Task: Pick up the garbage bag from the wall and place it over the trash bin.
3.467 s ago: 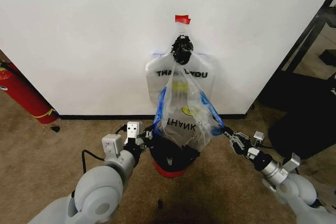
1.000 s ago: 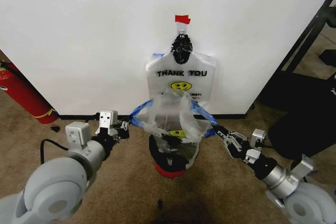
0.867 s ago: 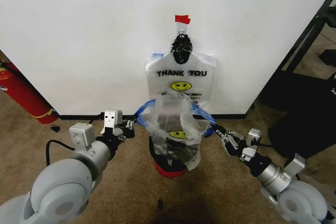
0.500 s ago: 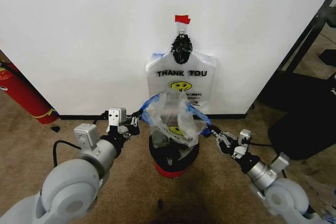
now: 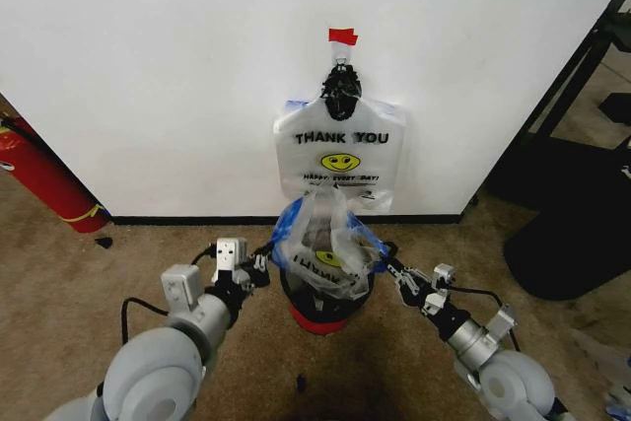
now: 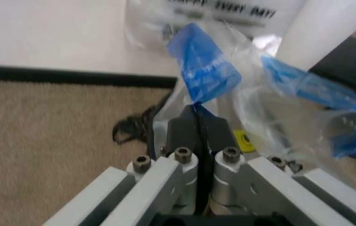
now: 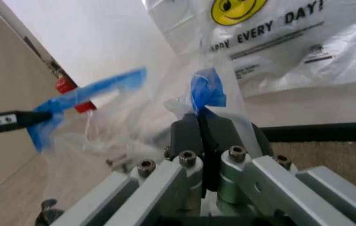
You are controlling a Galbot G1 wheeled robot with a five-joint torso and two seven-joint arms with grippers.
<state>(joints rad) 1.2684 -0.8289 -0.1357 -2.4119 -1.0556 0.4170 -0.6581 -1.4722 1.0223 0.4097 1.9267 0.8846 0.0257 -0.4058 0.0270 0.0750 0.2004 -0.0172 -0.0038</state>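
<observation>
Left gripper (image 5: 258, 269): clamped on one blue handle of the bag (image 5: 323, 236).
Right gripper (image 5: 392, 271): clamped on the other handle.
Bag: off the wall (image 5: 148, 66), spread above the bin (image 5: 317, 305).
Remaining: lower over the rim, release.

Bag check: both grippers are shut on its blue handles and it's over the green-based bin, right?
Not quite: the head view shows the bin has a red base. The rest holds: left gripper and right gripper are shut on the bag handles over it.
</observation>
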